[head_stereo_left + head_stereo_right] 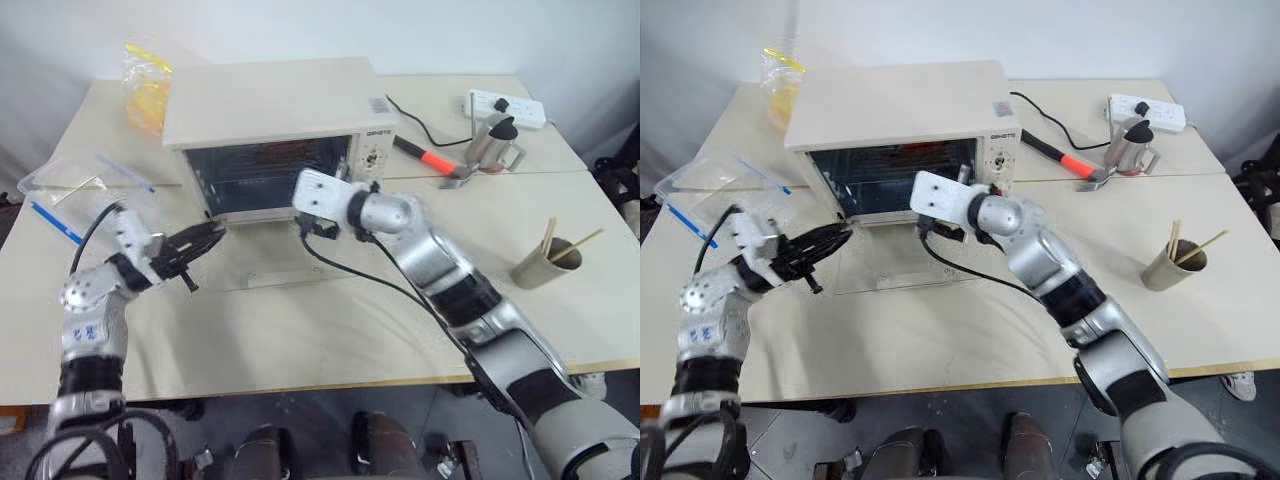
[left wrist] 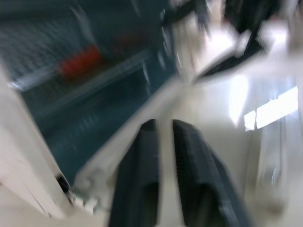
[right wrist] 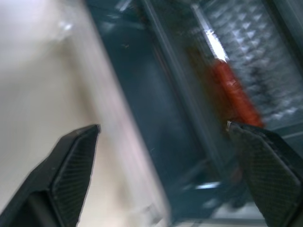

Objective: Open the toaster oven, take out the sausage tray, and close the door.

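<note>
Right tool (image 3: pixel 163 156) spread wide before open toaster oven (image 1: pixel 270 110); one sausage (image 3: pixel 235 97) inside.

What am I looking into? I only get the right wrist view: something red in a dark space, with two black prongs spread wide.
Observer: That is the inside of a cream toaster oven standing on a table. The right claw faces its open front.
Operator: Where did its door go?
Observer: The glass door is folded down flat onto the table in front of the oven.
Operator: Where is the other arm?
Observer: The left claw is by the door's left edge, its fingers a little apart, with nothing between them.
</note>
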`<control>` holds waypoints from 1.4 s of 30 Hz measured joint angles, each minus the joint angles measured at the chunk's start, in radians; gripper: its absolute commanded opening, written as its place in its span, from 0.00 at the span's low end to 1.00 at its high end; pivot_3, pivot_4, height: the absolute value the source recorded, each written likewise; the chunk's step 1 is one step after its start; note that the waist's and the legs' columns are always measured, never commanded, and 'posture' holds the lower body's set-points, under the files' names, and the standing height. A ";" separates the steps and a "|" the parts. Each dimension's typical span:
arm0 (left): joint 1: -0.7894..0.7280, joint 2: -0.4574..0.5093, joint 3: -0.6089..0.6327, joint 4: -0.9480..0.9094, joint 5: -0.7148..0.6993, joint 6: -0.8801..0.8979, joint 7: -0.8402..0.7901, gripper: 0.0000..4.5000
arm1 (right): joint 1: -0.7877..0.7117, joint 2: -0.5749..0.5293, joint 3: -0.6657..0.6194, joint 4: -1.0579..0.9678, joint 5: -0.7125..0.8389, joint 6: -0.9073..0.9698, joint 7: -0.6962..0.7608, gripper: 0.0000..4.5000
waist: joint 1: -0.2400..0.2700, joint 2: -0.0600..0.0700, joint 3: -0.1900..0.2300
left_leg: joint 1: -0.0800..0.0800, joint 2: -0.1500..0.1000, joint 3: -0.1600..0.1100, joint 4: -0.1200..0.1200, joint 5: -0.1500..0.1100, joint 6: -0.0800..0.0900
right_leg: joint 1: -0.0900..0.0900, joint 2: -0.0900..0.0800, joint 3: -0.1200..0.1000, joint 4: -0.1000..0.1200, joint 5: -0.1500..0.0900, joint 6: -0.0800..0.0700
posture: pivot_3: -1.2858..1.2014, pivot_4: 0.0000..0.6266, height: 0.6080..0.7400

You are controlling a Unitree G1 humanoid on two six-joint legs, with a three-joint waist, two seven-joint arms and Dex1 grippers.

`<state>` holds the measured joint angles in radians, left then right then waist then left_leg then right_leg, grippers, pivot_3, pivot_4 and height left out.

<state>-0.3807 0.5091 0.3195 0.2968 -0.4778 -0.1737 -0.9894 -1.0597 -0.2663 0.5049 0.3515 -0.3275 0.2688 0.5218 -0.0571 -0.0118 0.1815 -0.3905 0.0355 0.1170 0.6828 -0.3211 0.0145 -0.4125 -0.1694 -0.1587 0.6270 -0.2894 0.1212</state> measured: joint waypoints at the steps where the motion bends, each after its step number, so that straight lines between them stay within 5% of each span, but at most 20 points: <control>1: 0.034 -0.023 0.022 -0.056 -0.024 0.010 0.034 0.41 | -0.025 0.022 0.004 0.055 -0.021 -0.028 -0.028 1.00 | -0.002 0.000 0.000 | 0.000 0.000 0.000 0.000 0.000 0.000 | 0.000 0.000 0.000 0.000 0.000 0.000 | 0.52 0.24 1.00; 10: 0.270 -0.155 0.112 -0.375 -0.125 0.062 0.274 0.99 | -0.213 0.180 0.083 0.518 -0.194 -0.224 -0.238 1.00 | -0.011 0.000 0.000 | 0.001 0.004 0.001 -0.001 0.000 0.000 | 0.000 0.000 0.001 0.000 0.000 0.000 | 0.52 0.24 1.00; 16: 0.327 -0.180 0.119 -0.466 -0.159 0.075 0.336 0.99 | -0.305 0.272 0.118 0.741 -0.275 -0.255 -0.375 1.00 | -0.011 0.000 0.000 | 0.001 0.006 0.001 -0.002 0.000 0.000 | 0.000 0.000 0.001 0.000 0.000 -0.001 | 0.52 0.24 1.00; 19: 0.336 -0.181 0.120 -0.482 -0.170 0.083 0.350 1.00 | -0.337 0.300 0.122 0.835 -0.303 -0.239 -0.431 0.86 | -0.009 0.000 0.000 | 0.000 0.006 0.002 -0.002 0.000 -0.001 | 0.000 0.001 0.001 -0.001 0.000 -0.001 | 0.52 0.24 1.00; 31: 0.342 -0.180 0.120 -0.494 -0.222 0.122 0.366 1.00 | -0.367 0.324 0.133 0.944 -0.362 -0.181 -0.522 0.00 | -0.011 0.001 0.000 | 0.000 0.009 0.002 -0.002 -0.001 -0.002 | -0.001 0.003 0.001 -0.001 -0.001 -0.002 | 0.52 0.24 1.00; 42: 0.312 -0.118 0.093 -0.478 -0.200 0.227 0.402 1.00 | -0.322 0.298 0.134 0.871 -0.388 -0.178 -0.527 0.00 | -0.012 0.001 0.000 | 0.000 0.009 0.002 -0.002 -0.001 -0.002 | -0.001 0.004 0.001 -0.001 -0.001 -0.002 | 0.52 0.24 1.00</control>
<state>-0.0683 0.3909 0.4126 -0.1812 -0.6775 0.0536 -0.5873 -1.3821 0.0317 0.6384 1.2223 -0.7152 0.0908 -0.0051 -0.0686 -0.0110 0.1819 -0.3908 0.0445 0.1190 0.6806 -0.3222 0.0123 -0.4139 -0.1658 -0.1581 0.6261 -0.2903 0.1192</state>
